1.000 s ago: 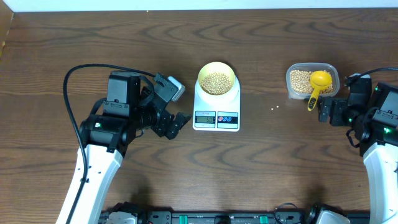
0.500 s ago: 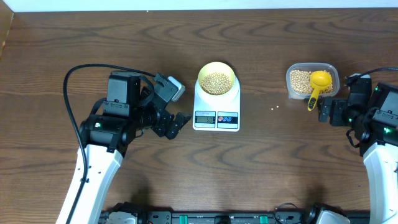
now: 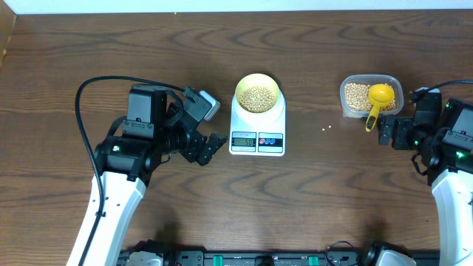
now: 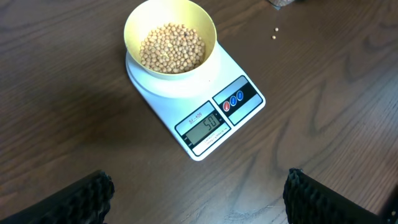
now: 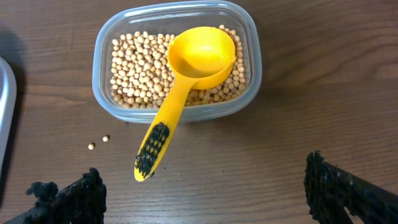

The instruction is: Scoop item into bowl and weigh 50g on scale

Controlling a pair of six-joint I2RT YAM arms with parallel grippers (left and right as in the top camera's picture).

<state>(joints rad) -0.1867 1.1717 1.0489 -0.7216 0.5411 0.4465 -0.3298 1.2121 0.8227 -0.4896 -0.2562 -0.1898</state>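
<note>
Left wrist shows scale (image 4: 163, 94) display (image 4: 205, 126) reading 50; left pincer (image 4: 199, 202) and right pincer (image 5: 205, 196) spread.

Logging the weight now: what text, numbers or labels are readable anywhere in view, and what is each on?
"50": on the grey display of the scale, in the left wrist view.
Small printed label above that display: too blurred to read.
Marks on the three buttons, one red and two blue: too small to read.
Bowl, scoop, tub: no text visible.
</note>
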